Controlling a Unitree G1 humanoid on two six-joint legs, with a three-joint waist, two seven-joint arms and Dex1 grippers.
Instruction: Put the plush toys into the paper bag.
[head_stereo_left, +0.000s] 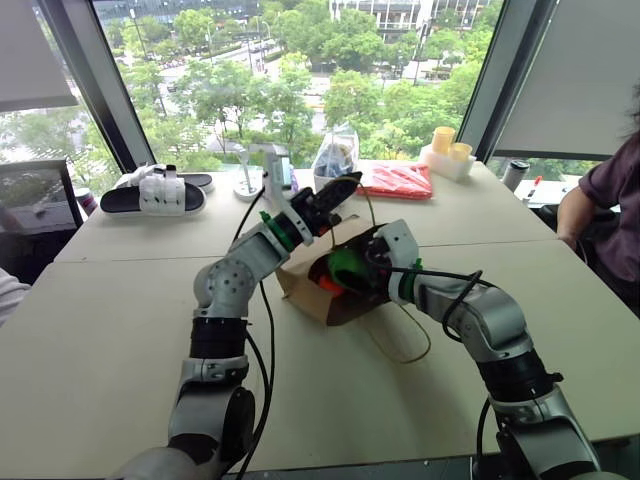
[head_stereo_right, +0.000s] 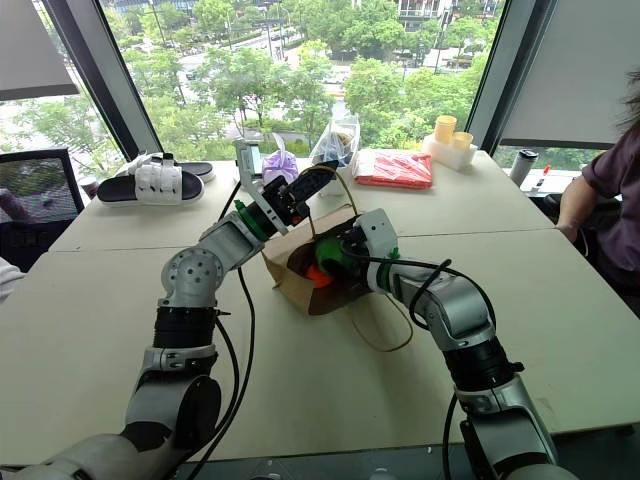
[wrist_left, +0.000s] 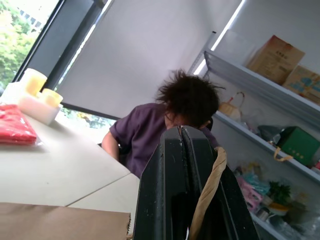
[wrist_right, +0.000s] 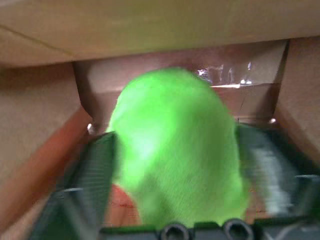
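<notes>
Left gripper clamped shut on the twine handle, holding the paper bag mouth up. Right gripper is inside the mouth, fingers spread wide either side of the green plush (orange plush beneath it, already in the bag).

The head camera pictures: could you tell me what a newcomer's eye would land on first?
Mid-table, the paper bag lies on its side, mouth toward the robot, with the green plush toy bright in its opening between the right gripper fingers. The orange plush toy peeks out beside it, already inside. The left gripper is shut on the twine handle, holding the bag's upper edge up.
</notes>
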